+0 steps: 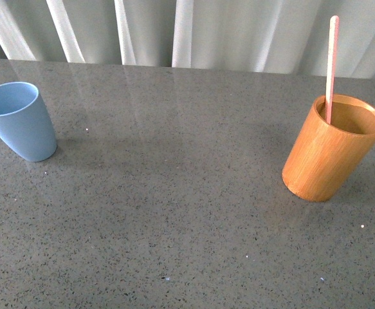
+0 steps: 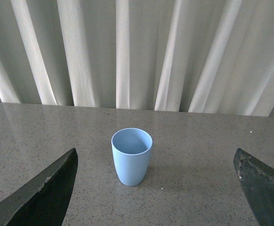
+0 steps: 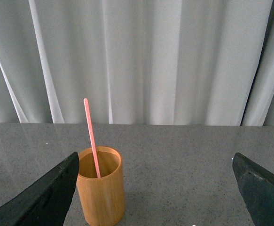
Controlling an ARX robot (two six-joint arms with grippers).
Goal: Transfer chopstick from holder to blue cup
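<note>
Chopstick (image 1: 330,67), pale pink, stands in the holder (image 1: 332,151) at the right of the front view, its lower end down inside the orange-brown cylinder and its upper part rising well above the rim, nearly upright and close to the far inner wall. That holder sits upright on the grey speckled surface (image 1: 174,219), right of centre in the frame. At the far left of the same frame the blue cup (image 1: 20,122) stands upright on the surface with its mouth open upward, well apart from the holder, bare surface lying between the two. Pale pleated curtain (image 1: 193,32) runs along the top edge behind the surface. In the left wrist view the left gripper (image 2: 155,169) has its dark jaws spread wide with nothing between them, and the blue cup (image 2: 132,156) lies ahead, apart from both. In the right wrist view the right gripper (image 3: 155,162) likewise has its jaws spread wide and grips nothing; the holder (image 3: 101,193) stands ahead just beside one jaw, the chopstick (image 3: 91,136) leaning slightly inside it.
</note>
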